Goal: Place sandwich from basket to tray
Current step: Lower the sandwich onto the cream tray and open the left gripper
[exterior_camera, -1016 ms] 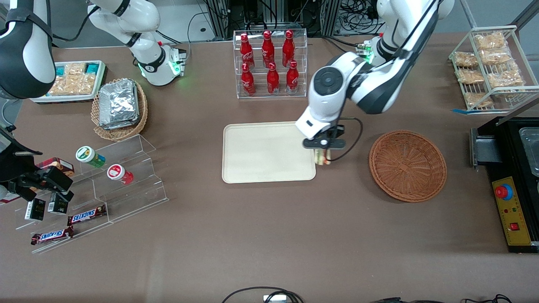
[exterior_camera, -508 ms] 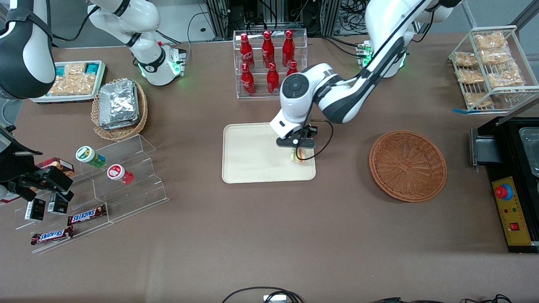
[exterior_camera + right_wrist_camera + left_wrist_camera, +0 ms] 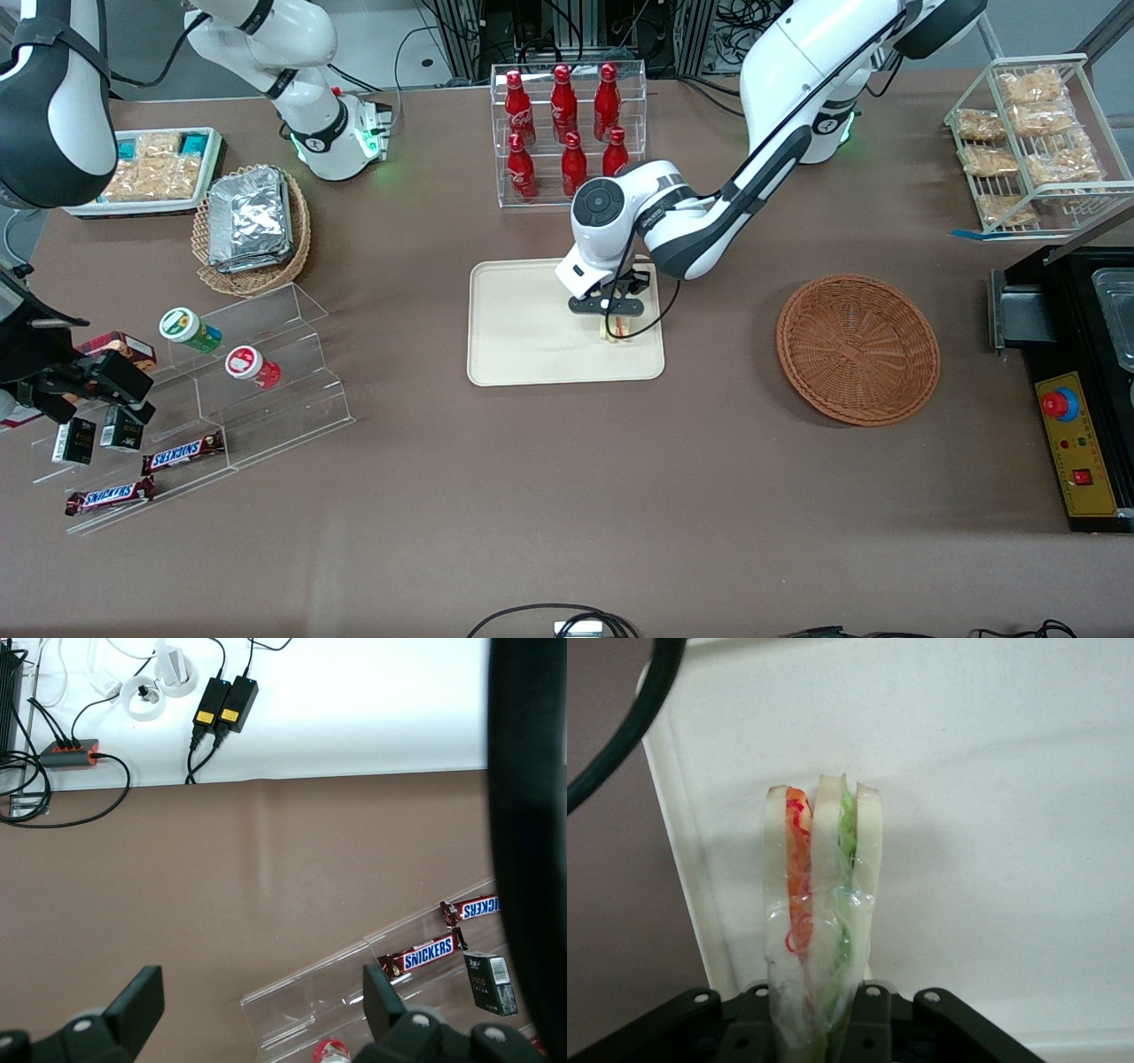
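Note:
The sandwich (image 3: 822, 904), a wrapped wedge of white bread with red, orange and green filling, stands on edge between my gripper's fingers. My gripper (image 3: 615, 326) is shut on it low over the cream tray (image 3: 523, 346), near the tray's end that faces the basket. In the front view the sandwich (image 3: 617, 330) peeks out under the black gripper body. The tray surface (image 3: 992, 815) fills the wrist view beneath the sandwich. The round reddish-brown wicker basket (image 3: 858, 348) lies on the table toward the working arm's end, with nothing in it.
A clear rack of red bottles (image 3: 567, 133) stands farther from the front camera than the tray. A tan basket of foil packets (image 3: 251, 229) and an acrylic stand with snacks (image 3: 221, 390) lie toward the parked arm's end. A black control box (image 3: 1076, 425) sits beside the wicker basket.
My gripper carried the sandwich from beside the tray's edge to over the tray, and it has come lower and slightly farther in since half a second ago.

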You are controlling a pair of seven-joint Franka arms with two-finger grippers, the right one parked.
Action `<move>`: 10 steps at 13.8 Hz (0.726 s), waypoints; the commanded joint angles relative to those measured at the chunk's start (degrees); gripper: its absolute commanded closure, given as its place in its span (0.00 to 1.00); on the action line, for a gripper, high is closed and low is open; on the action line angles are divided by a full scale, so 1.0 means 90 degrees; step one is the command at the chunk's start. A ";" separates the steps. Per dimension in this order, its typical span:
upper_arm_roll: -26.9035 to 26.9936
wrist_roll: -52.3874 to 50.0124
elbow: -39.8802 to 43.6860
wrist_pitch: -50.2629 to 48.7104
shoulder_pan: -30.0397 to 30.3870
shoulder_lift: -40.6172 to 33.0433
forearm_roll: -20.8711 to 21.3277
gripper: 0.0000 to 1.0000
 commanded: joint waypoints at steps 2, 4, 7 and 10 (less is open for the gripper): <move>0.0050 -0.0174 0.0175 -0.0030 -0.0108 0.0166 0.0211 0.29; 0.0050 -0.0223 0.0185 -0.0030 -0.0108 0.0215 0.0211 0.15; 0.0050 -0.0350 0.0195 -0.0059 -0.0098 0.0195 0.0211 0.01; 0.0050 -0.0370 0.0350 -0.0175 -0.0030 0.0010 0.0191 0.01</move>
